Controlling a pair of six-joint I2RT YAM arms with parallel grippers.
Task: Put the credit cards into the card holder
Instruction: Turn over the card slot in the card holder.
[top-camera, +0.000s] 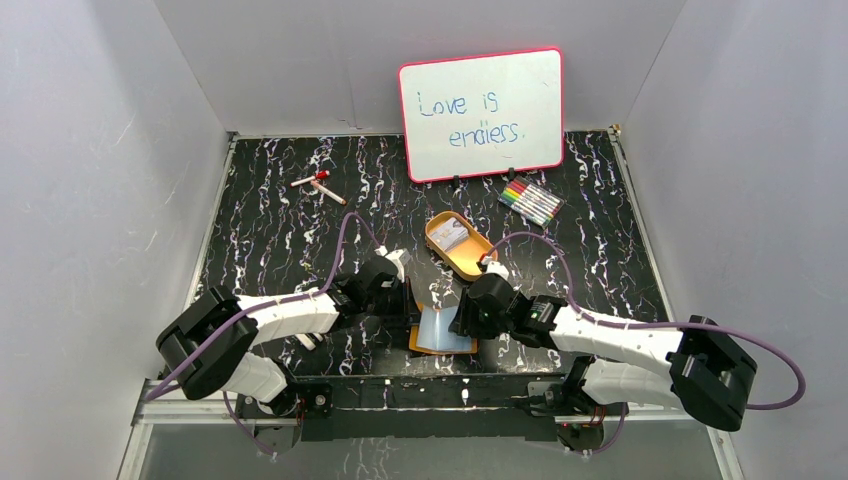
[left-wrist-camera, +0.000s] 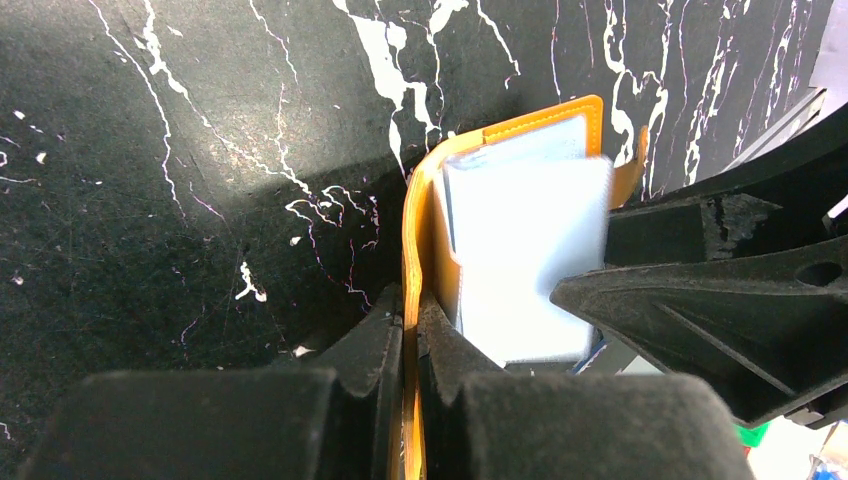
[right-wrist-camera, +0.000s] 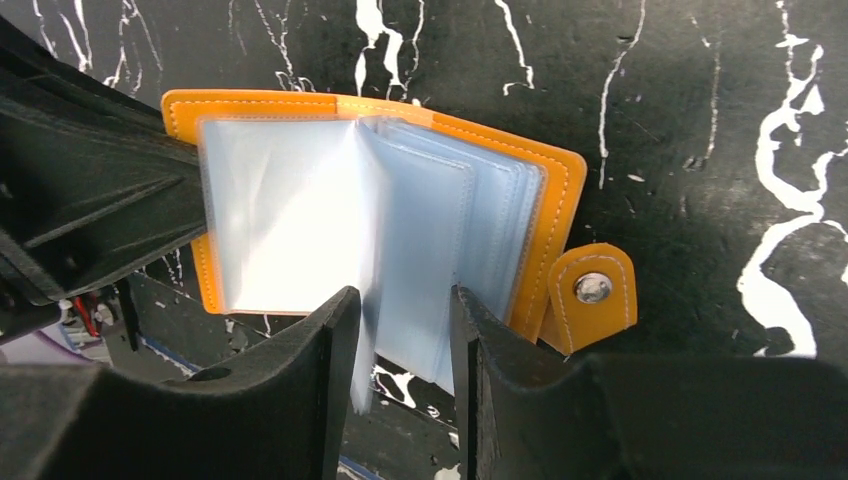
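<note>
The left gripper (left-wrist-camera: 410, 312) has its 2 fingers pressed tight together on the left orange cover of the card holder (left-wrist-camera: 520, 215), and the cover's edge runs up between them. The right gripper (right-wrist-camera: 405, 315) has its 2 fingers set at a narrow gap, with a bunch of the holder's clear sleeves (right-wrist-camera: 300, 210) hanging between them. I cannot tell whether the pads actually pinch the sleeves or only flank them.

The holder lies open at the near middle of the black marbled table (top-camera: 280, 230), between the 2 wrists. Its sleeves fan upward and its snap tab (right-wrist-camera: 590, 290) sticks out to the right.

Just beyond the holder, on the far side and slightly right, sits an oval orange tray (top-camera: 474, 264). The credit cards (top-camera: 455, 238) lie inside it, apart from the holder and from both grippers.

Farther back, a pack of coloured markers (top-camera: 530, 202) lies right of centre. A red-capped pen (top-camera: 318, 182) lies at the far left. A pink-framed whiteboard (top-camera: 482, 112) with writing on it leans against the back wall.
</note>
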